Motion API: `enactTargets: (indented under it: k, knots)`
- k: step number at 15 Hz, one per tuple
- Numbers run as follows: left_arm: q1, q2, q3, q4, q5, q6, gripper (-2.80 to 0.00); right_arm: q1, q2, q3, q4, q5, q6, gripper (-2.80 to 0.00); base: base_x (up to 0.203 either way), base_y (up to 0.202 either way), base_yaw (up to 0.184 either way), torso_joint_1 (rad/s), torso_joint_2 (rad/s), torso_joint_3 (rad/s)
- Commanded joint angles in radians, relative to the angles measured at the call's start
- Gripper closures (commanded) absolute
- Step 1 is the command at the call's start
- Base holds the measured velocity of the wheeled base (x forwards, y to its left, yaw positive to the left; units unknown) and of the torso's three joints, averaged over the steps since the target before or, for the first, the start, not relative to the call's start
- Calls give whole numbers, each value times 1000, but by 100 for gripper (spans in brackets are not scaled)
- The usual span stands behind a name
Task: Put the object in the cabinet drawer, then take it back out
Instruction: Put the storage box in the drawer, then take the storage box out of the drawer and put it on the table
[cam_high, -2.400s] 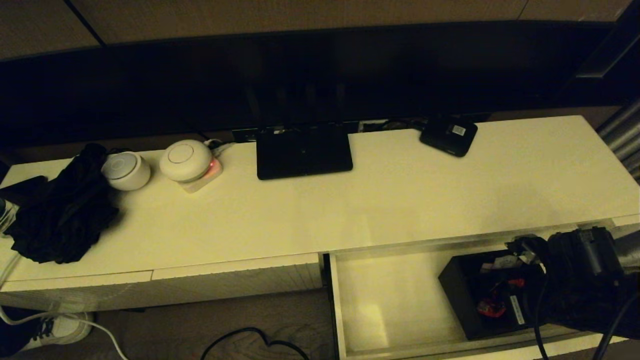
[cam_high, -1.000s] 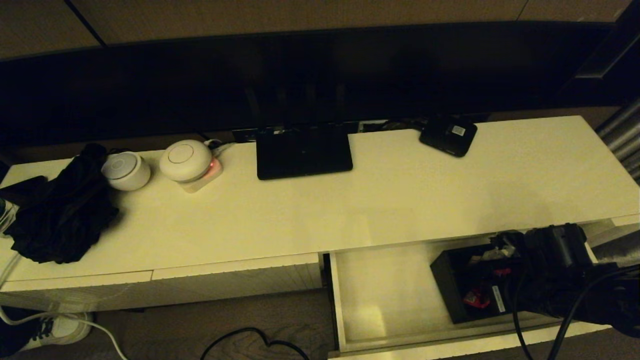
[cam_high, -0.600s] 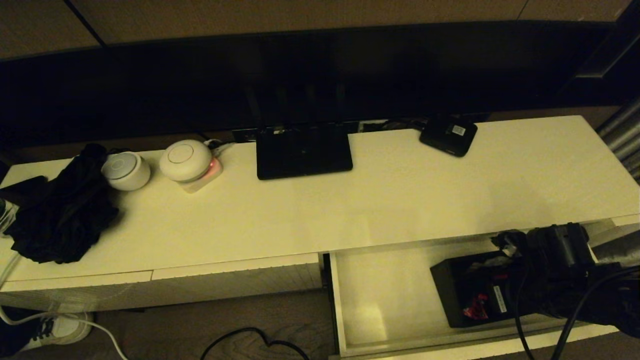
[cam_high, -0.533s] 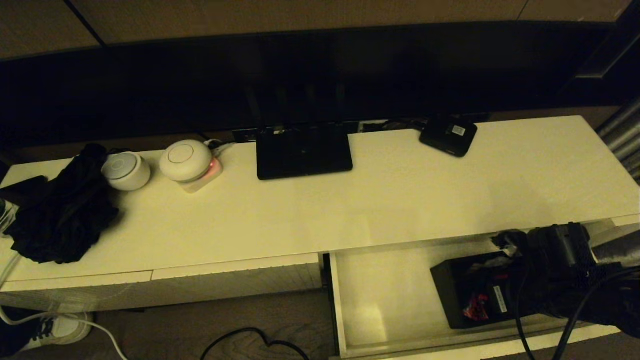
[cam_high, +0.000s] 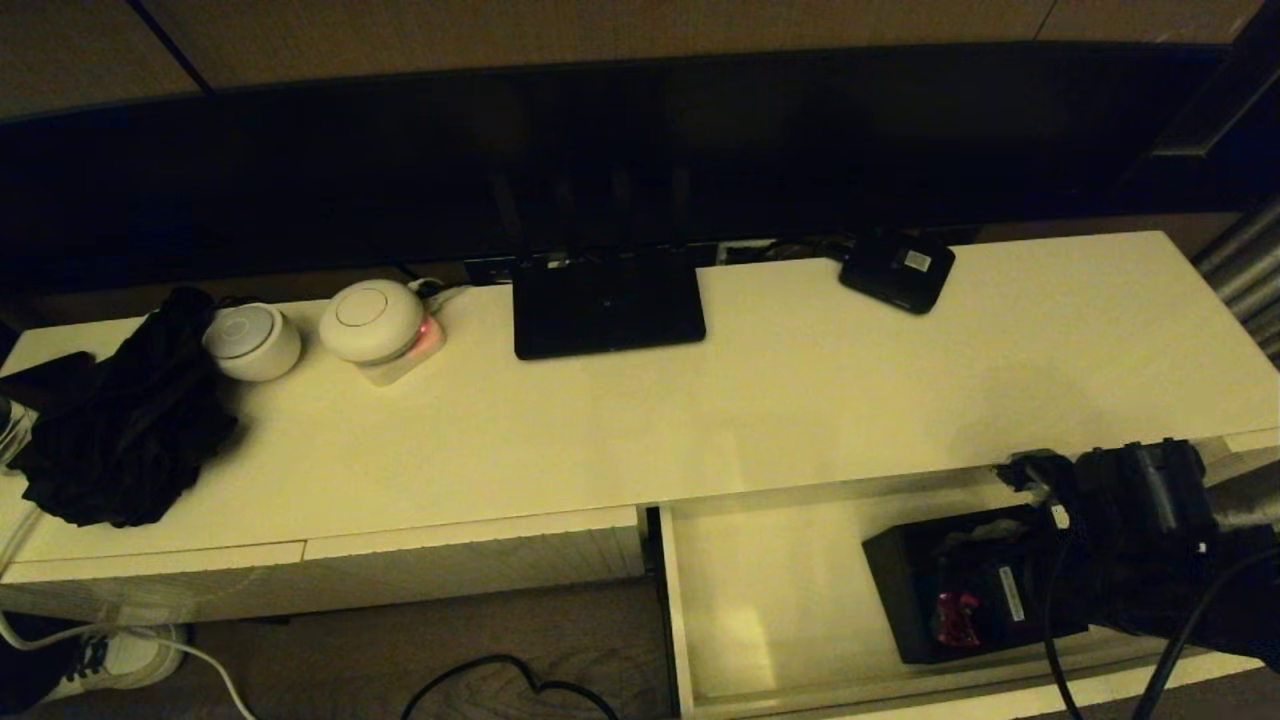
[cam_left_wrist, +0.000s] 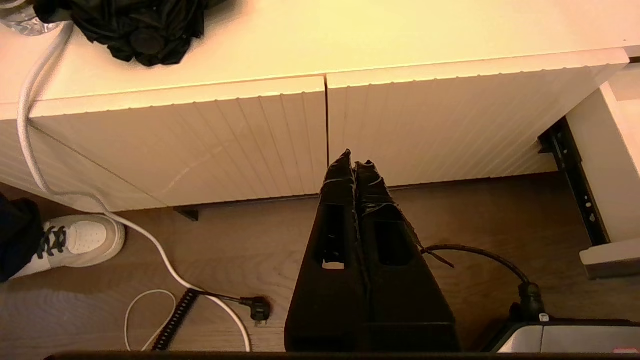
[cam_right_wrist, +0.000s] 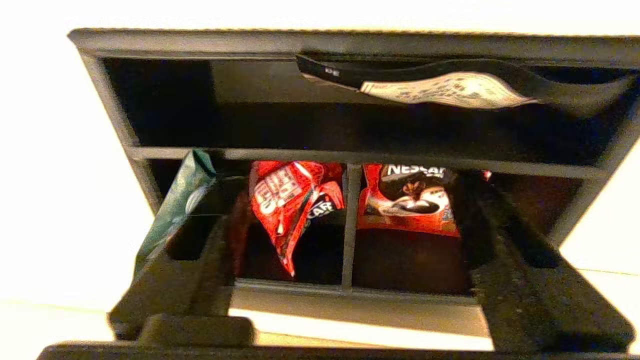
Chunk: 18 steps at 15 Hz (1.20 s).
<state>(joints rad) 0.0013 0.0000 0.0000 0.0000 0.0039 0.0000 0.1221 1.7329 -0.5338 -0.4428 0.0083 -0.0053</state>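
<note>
The black rectangular open-top box (cam_high: 945, 590) with inner dividers and red packets rests on the floor of the wide shallow pale drawer (cam_high: 760, 600), at its right end. The right gripper (cam_right_wrist: 345, 235) is over the box with fingers spread apart, released, gripping nothing. The left gripper (cam_left_wrist: 355, 165) is parked low before the white ribbed cabinet front (cam_left_wrist: 200, 145), fingers pressed together

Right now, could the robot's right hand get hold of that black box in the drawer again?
Probably yes. The right hand is open right over the black box, one finger to each side, and the drawer is pulled out with nothing in between.
</note>
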Motion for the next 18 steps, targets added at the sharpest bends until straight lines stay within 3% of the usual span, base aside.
enactTargets:
  k: [1,9,13,14,15,18]
  knots:
    - [0,0,3,0,1,0,0,-2,-77,-1,10,-1,-5,-280,0,0,0,0,0,0]
    - [0,0,3,0,1,0,0,-28,-253,8,113,-8,-72,-280,0,0,0,0,0,0]
    - [0,0,3,0,-1,0,0,-29,-395,2,279,-4,-125,-280,0,0,0,0,0,0]
    - [0,0,3,0,1,0,0,-28,-432,-3,332,-2,-142,-69,0,0,0,0,0,0]
    - [0,0,3,0,1,0,0,-27,-468,-10,385,-1,-150,0,0,0,0,0,0,0]
    - [0,0,3,0,1,0,0,-24,-568,-17,507,2,-216,0,0,0,0,0,0,0]
